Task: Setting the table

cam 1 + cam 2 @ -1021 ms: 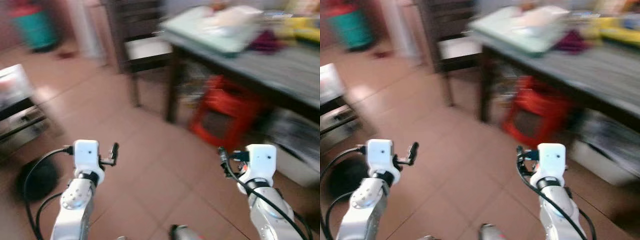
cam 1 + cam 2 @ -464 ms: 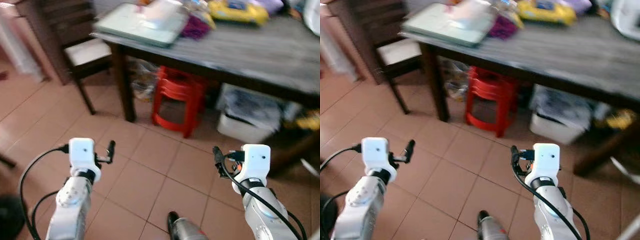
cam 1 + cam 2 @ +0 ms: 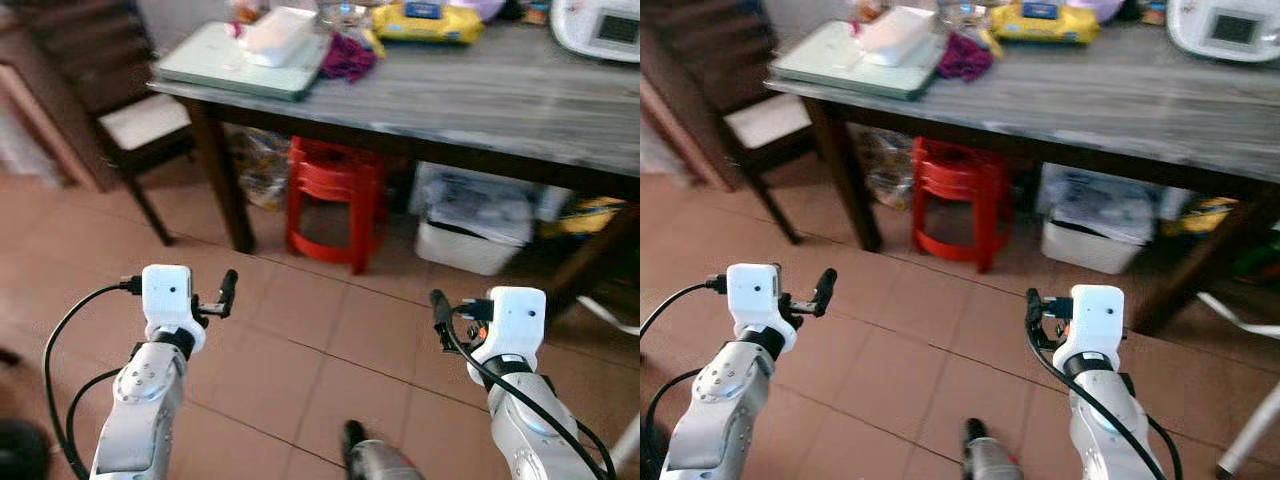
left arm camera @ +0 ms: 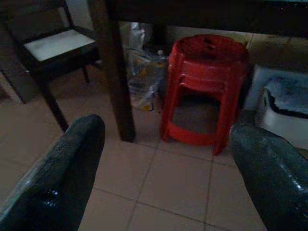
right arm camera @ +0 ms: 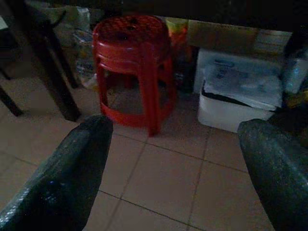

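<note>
Standing wide open and empty, both jaws are held short of the bench, where the stiff, light tray is best taken by its rim.

Def a home dining area w/ wooden table, chair, stacked red stools ahead of both grippers.

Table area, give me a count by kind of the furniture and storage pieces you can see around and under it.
Tables: 1, the grey-topped table
Chairs: 1, the dark chair beside its left end
Stools: 1 stack of red plastic stools under the table; how many are stacked cannot be told
Bins: 1, the white bin under the table
Total: 4
</note>
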{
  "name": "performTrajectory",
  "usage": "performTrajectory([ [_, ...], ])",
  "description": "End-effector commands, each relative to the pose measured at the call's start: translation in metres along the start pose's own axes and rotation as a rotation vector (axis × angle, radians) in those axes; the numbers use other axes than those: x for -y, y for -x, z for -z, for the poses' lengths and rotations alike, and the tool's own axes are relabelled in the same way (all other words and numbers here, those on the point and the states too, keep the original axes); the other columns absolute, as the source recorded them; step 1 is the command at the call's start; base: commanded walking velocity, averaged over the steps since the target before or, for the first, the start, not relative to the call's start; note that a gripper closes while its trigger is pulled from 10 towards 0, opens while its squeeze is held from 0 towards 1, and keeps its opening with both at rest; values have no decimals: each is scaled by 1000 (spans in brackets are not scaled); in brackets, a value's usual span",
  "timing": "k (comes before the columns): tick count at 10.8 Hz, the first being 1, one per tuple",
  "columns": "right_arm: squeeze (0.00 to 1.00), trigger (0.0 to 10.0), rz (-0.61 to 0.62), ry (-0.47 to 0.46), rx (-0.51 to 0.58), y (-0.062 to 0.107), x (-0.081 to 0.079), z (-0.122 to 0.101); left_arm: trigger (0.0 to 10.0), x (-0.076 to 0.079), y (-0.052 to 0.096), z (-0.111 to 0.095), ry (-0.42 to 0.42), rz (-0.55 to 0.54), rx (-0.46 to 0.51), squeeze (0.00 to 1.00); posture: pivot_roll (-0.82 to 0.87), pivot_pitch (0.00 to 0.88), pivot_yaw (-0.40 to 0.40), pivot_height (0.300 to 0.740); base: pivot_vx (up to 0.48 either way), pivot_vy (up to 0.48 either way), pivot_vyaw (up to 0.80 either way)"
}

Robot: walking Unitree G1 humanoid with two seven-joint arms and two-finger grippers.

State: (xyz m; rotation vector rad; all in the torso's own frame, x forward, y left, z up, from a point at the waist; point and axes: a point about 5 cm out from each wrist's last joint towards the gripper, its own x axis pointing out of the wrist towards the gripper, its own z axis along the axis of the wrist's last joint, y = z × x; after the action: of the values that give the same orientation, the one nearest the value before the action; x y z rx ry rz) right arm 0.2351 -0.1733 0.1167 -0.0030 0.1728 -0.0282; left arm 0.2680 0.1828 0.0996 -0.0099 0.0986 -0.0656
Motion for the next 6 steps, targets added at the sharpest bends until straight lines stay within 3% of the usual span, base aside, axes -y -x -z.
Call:
performTrajectory([
  [1,0,10000,1,-5,7,1,-1,-1,10000,-2,1,2,1,5,-15,0,-168,171,52,740,356,0,0],
  [6,0,10000,-10,-2,4,0,-2,0,10000,-1,2,5,-5,22,-27,0,-165,165,54,740,398,0,0],
])
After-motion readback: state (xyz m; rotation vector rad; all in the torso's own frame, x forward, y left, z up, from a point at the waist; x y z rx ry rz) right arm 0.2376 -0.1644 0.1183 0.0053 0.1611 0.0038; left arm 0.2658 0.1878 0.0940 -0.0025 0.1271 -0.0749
